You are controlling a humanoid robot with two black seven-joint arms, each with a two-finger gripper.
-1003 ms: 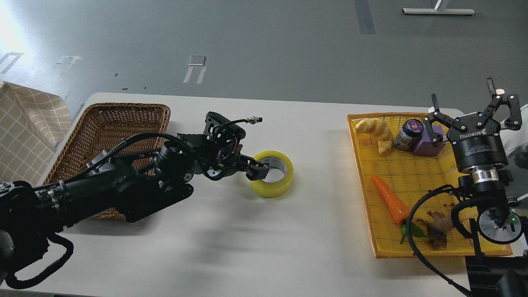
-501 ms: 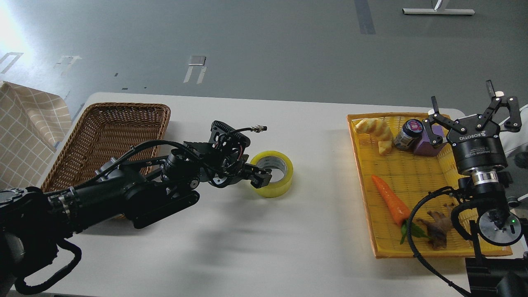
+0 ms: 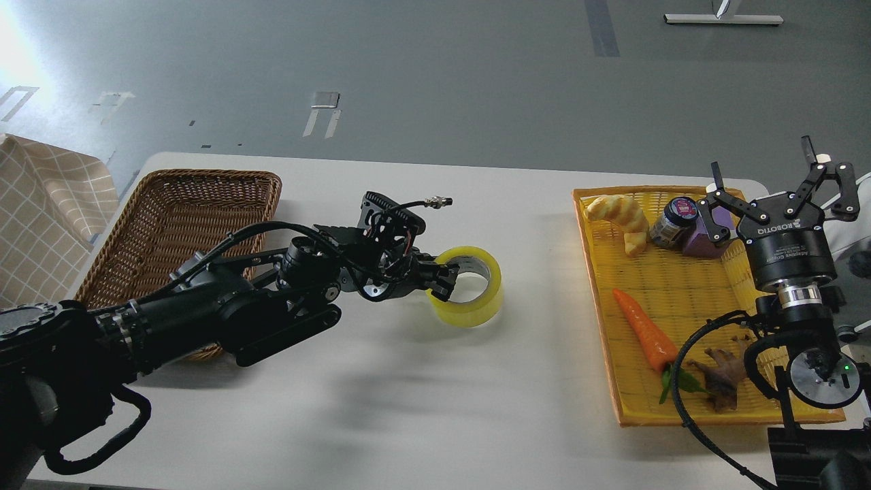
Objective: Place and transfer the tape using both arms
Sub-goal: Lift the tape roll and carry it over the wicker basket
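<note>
Tape (image 3: 471, 289) sits mid-desk (image 3: 381, 401), between wicker basket (image 3: 178, 224) and yellow tray (image 3: 680, 299). Left gripper (image 3: 444, 280) pinches roll's near wall, one finger inside core. Right gripper (image 3: 776, 184) spread wide, empty, over tray's far corner. Advice: grip firm, lift roll level, present open side toward right arm for handover

The white table (image 3: 422, 408) carries a wicker basket (image 3: 177, 204), the tape (image 3: 476, 299) and a yellow tray (image 3: 680, 286).

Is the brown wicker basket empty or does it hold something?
Empty as far as visible: the brown wicker basket shows bare weave; the left arm hides its near part.
</note>
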